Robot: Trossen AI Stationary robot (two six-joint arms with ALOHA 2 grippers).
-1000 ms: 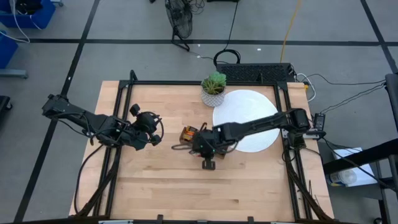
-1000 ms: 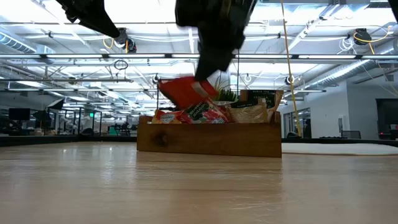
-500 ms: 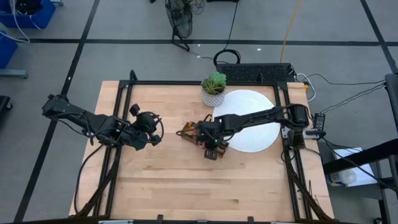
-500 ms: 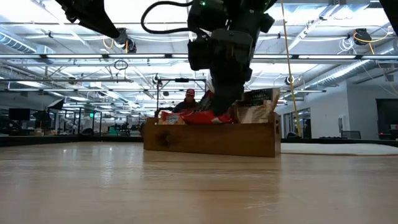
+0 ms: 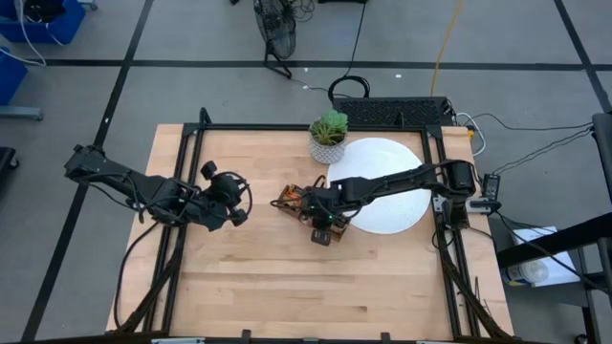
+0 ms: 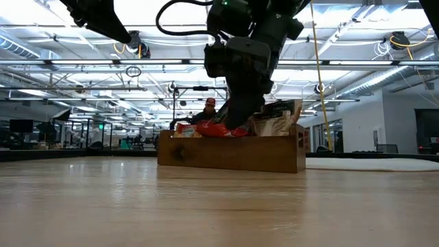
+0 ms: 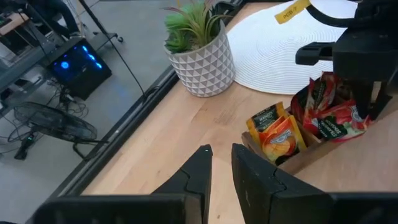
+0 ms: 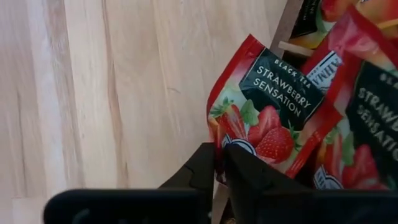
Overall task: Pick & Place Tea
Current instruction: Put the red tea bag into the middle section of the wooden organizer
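1. This is a robotics lab set in a large open industrial or office hall.
2. The low view shows a high ceiling (image 6: pixel 357 41) with exposed beams, pipes and strip lights.
3. A wooden table (image 5: pixel 249 277) in a black frame stands on grey floor marked with tape lines.
4. Loose cables (image 5: pixel 535 134), a floor fan (image 5: pixel 277 33) and computer equipment (image 7: pixel 78 62) surround it.

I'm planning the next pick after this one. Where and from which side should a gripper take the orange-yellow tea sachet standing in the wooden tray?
Probably by its top edge, coming straight down. The orange-yellow sachet stands nearly upright in the tray, at the end nearer the plant, so only its upper part sticks out; it is thin and flat, so the fingers should close across its two faces. The right gripper is just opening at a red sachet beside it.
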